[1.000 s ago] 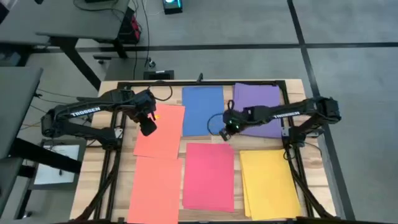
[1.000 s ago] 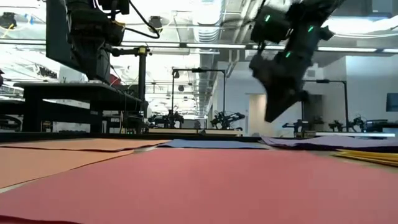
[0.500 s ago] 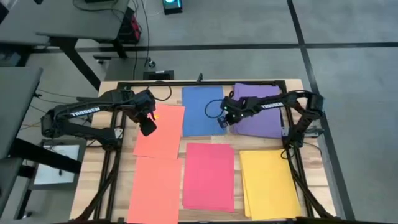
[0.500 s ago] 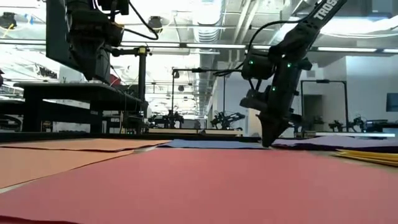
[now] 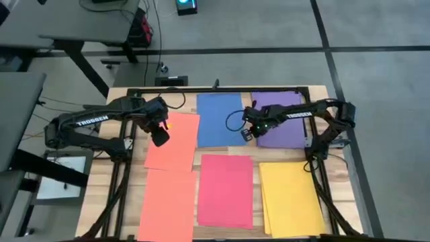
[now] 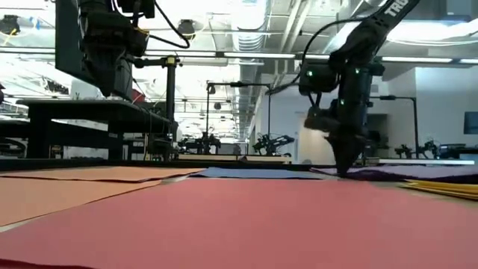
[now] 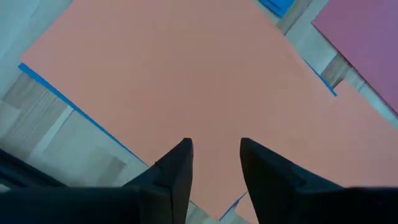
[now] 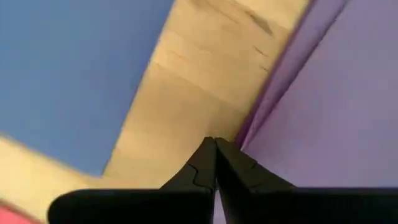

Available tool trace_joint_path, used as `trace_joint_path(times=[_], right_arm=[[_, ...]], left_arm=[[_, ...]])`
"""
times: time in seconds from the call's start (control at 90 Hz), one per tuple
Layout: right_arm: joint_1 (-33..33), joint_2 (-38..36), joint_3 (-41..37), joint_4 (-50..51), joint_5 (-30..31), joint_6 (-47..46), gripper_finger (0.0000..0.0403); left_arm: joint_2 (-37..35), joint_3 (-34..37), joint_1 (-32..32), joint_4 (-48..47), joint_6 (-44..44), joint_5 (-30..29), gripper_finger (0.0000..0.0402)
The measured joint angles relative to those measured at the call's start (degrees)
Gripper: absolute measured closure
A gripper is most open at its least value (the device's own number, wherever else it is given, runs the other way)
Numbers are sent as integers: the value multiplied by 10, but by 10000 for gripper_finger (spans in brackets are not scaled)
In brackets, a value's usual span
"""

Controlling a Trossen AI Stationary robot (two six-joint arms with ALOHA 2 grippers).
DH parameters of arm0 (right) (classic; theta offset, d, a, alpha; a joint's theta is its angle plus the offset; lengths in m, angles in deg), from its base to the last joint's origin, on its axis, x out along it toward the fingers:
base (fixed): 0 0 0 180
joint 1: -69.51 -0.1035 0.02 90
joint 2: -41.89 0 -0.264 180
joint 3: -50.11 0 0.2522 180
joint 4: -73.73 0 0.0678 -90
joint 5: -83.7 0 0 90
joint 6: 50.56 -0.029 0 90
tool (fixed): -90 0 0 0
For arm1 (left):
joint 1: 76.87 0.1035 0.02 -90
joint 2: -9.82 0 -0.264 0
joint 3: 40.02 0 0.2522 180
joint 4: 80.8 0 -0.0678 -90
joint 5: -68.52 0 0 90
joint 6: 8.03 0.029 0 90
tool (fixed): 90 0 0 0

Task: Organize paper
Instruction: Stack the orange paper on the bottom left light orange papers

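A pale wooden table (image 5: 124,202) seen from above carries coloured sheets of paper laid flat in two rows. In the far row, from left to right, lie an orange sheet (image 5: 176,141), a blue sheet (image 5: 216,118) and a purple sheet (image 5: 281,118). In the near row lie a second orange sheet (image 5: 168,204), a pink-red sheet (image 5: 226,191) and a yellow stack (image 5: 290,197) whose edges are slightly fanned. The far orange sheet is tilted a little, and its near edge meets the near orange sheet. The right gripper (image 5: 247,133) reaches in from the right side and points down at the near left corner of the purple sheet, beside the strip of bare wood that separates purple from blue. In the right wrist view its two dark fingers (image 8: 205,163) are pressed together with no gap, their tips at the purple sheet's edge; whether any paper is pinched between them cannot be told. In the low view the same gripper (image 6: 343,169) stands nearly upright with its tip down at the purple sheet (image 6: 418,171). The left gripper (image 5: 160,138) hangs over the left edge of the far orange sheet. In the left wrist view its fingers (image 7: 180,167) are held a small way apart with nothing between them, above the orange paper (image 7: 186,74), and thin strips of blue paper underneath show along that sheet's edges.
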Motion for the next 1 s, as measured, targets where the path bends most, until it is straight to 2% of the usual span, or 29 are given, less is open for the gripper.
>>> trace_joint_path(times=[0.144,0.244,0.411,0.567,0.711,0.844,0.9,1.0], right_arm=[[-16,-37,38,-16,-22,-7,403],[-40,-54,62,-66,-38,-67,403],[-99,-35,68,-275,-102,-190,395],[-160,35,68,-413,-106,-223,350],[-191,116,94,-432,-110,-265,300],[-198,185,173,-439,-123,-264,271],[-197,209,221,-413,-124,-261,266],[-197,257,305,-310,-123,-250,265]], left_arm=[[-2,0,-1,0,-5,0,283],[-7,0,-4,0,-7,0,283],[-6,0,-17,0,0,4,283],[-6,25,-36,36,-11,67,283],[-6,60,-51,43,-26,61,283],[-6,111,-54,105,-34,59,283],[-6,134,-54,126,-35,71,283],[-6,177,-54,169,-34,90,283]])
